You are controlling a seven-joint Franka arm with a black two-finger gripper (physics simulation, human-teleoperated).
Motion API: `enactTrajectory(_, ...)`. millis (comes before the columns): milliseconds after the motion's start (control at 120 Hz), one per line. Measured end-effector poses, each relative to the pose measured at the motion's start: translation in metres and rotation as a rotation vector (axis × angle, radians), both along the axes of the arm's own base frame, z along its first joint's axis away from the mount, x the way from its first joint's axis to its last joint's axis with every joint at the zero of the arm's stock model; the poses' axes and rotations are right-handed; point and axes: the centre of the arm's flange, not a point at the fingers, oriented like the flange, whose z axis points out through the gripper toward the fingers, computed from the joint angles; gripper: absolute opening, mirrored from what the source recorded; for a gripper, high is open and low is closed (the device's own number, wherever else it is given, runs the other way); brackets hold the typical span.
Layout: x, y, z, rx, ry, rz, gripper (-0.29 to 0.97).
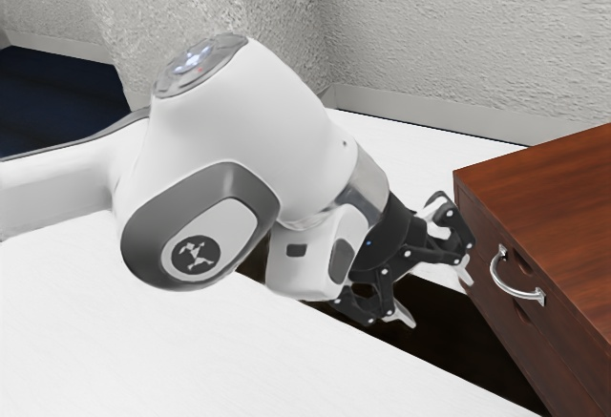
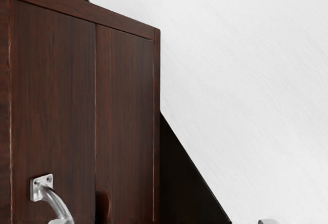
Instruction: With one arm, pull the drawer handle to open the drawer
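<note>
Dark reddish-brown wooden drawer cabinet (image 1: 544,188) at the exterior view's right, by the white worktop (image 1: 95,341). Glossy grain, and the front panels look flush. Curved silver metal drawer handle (image 1: 516,279) is bolted on the front near the top edge; its square mount plate shows in the wrist view (image 2: 43,188). Black two-finger pincer (image 1: 434,295) is spread open, holding nothing, just beside the handle and apart from it.
</note>
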Motion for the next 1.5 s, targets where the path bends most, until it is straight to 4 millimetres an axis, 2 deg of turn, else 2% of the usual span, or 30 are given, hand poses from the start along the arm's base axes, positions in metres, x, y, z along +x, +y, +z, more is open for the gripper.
enactTrajectory(92,0.019,-0.013,-0.008,0.014,-0.020,0.008,0.44)
enactTrajectory(175,0.039,-0.008,-0.019,0.024,-0.031,0.039,0.43)
enactTrajectory(292,0.062,0.002,-0.022,0.030,-0.055,0.079,0.43)
enactTrajectory(450,0.076,0.005,-0.028,0.026,-0.060,0.103,0.42)
enactTrajectory(517,0.081,0.006,-0.037,0.022,-0.046,0.113,0.41)
enactTrajectory(725,0.088,0.006,-0.053,0.004,-0.014,0.130,0.35)
enactTrajectory(1108,0.076,-0.025,-0.058,-0.010,-0.007,0.078,0.29)
enactTrajectory(1350,0.084,-0.018,-0.064,-0.005,-0.011,0.095,0.27)
enactTrajectory(1500,0.088,-0.013,-0.066,-0.005,-0.013,0.107,0.21)
